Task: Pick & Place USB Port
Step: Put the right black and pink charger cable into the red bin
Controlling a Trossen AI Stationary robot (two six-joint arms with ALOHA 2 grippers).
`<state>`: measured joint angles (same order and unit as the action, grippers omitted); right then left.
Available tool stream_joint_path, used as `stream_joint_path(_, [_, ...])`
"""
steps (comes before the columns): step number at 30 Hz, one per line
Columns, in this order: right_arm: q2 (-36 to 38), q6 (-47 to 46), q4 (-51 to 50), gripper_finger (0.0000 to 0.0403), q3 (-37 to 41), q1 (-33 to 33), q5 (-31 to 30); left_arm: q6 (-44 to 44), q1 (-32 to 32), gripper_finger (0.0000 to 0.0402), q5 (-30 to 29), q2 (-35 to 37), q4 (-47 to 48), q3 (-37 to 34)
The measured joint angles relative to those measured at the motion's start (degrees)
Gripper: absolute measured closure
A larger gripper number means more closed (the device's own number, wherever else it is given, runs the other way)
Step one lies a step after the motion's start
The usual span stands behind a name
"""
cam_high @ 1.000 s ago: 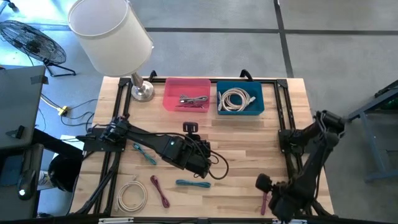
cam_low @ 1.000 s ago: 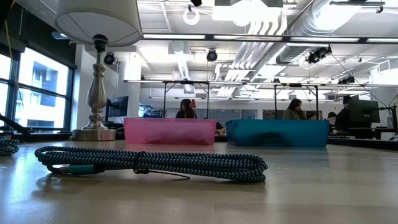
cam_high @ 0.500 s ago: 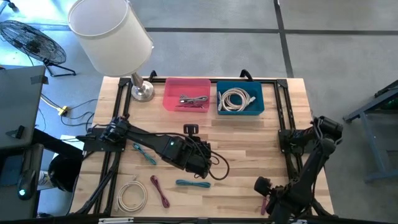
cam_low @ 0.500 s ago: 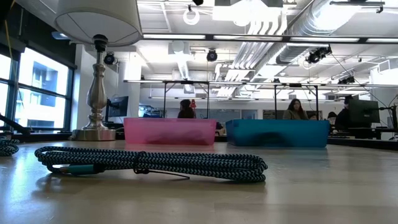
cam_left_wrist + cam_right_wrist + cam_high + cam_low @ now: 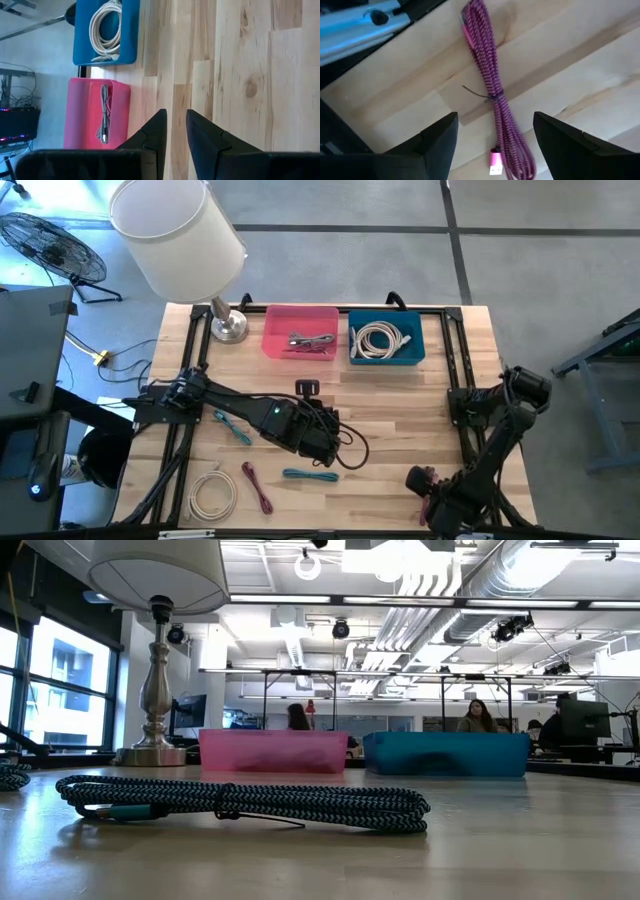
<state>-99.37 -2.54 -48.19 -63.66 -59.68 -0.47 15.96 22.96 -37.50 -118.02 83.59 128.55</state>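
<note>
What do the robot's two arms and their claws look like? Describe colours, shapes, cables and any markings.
Both arms are dark, nearly black, built of chunky jointed segments. The left arm carries looped black cables near its wrist and a small blue-lit spot. The left claw has two black, wedge-shaped tapering fingers. The right claw has two broad, dark, angular fingers. The right arm looks slimmer, with rounded joint housings.

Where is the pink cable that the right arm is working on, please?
The pink cable lies flat on the table's near right corner, directly under the open right tool, seen best in the right wrist view; in the high view the arm mostly hides it.
</note>
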Motion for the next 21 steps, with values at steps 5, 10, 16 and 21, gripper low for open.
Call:
stream_joint_path(5, [0.00, -0.01, 3.09, 0.0151, 2.21, 0.65, 0.35, -0.01, 0.00, 0.0332, 0.01, 0.00, -0.44, 0.00])
stream_joint_path(10, [0.01, -0.21, 6.23, 0.0157, 4.14, 1.33, 2.58, -0.01, 0.02, 0.0332, 0.07, 0.00, -0.68, 0.00])
stream_joint_path(16, [0.02, -0.46, 9.26, 0.0194, 5.97, 2.00, 4.42, -0.01, 0.01, 0.0332, 0.09, 0.00, -0.79, 0.00])
stream_joint_path(21, [0.02, -0.46, 12.77, 0.0228, 7.99, 2.34, 5.57, 0.00, 0.01, 0.0332, 0.11, 0.00, -1.37, 0.00])
